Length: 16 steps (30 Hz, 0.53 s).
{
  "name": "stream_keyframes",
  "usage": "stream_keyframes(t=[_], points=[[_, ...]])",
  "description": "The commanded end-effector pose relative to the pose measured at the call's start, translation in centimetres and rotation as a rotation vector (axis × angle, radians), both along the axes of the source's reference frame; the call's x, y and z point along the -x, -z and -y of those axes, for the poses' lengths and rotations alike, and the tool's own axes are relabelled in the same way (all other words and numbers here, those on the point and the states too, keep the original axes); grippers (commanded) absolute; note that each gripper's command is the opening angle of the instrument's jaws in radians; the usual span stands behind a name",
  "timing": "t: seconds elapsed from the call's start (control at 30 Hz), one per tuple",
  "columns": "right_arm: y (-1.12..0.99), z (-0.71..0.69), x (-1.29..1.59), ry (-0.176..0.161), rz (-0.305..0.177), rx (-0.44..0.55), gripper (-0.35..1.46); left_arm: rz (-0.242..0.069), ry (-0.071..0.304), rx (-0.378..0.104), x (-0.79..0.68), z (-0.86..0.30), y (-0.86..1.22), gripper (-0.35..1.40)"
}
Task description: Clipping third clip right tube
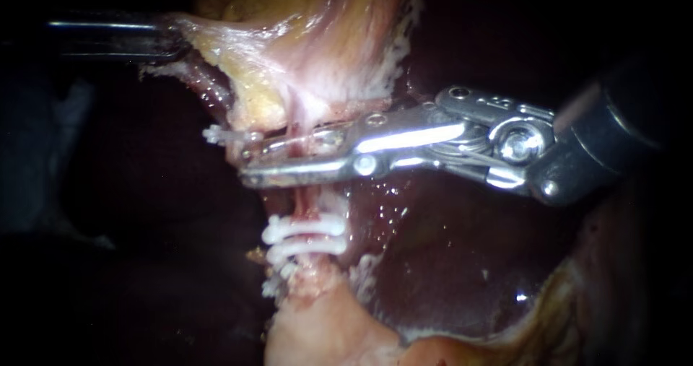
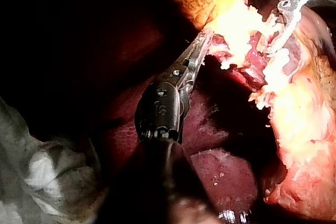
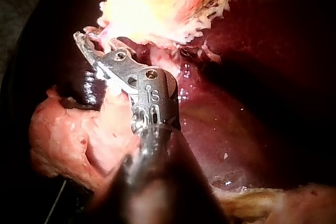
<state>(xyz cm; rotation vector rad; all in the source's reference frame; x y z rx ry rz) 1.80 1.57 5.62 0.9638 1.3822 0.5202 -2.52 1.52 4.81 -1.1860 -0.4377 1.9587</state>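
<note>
Pale tissue (image 1: 238,55) at the upper left is pinched and held taut by the left instrument (image 1: 167,35). At the centre one tube (image 1: 309,206) runs down from it, with two white clips (image 1: 303,229) already set across it lower down. From the right, the right instrument (image 1: 253,161) straddles the tube above them, its jaws gripping a third clip (image 1: 215,133) that is not yet squeezed flat. The step looks like placement. Next comes a firm closing, with the tube fully inside.

liver (image 1: 447,258) dark maroon | gallbladder (image 1: 303,48) yellow-pink | tube (image 1: 307,211) pink | two clips (image 1: 303,237) white | third clip (image 1: 214,133) white
</note>
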Motion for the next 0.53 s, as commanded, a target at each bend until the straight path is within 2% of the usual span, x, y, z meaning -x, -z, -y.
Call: stream_keyframes(t=[0.03, 0.53], points=[[0.00, 0.00, -0.01, 0.003, 0.004, -0.028, -0.35, 0.000, 0.000, 0.000, 0.00, 0.00, 0.00, -0.35], [-0.16, 0.05, 0.02, 0.007, 0.023, -0.028, -0.35, 0.000, 0.000, 0.000, 0.00, -0.01, -0.02, -0.35]])
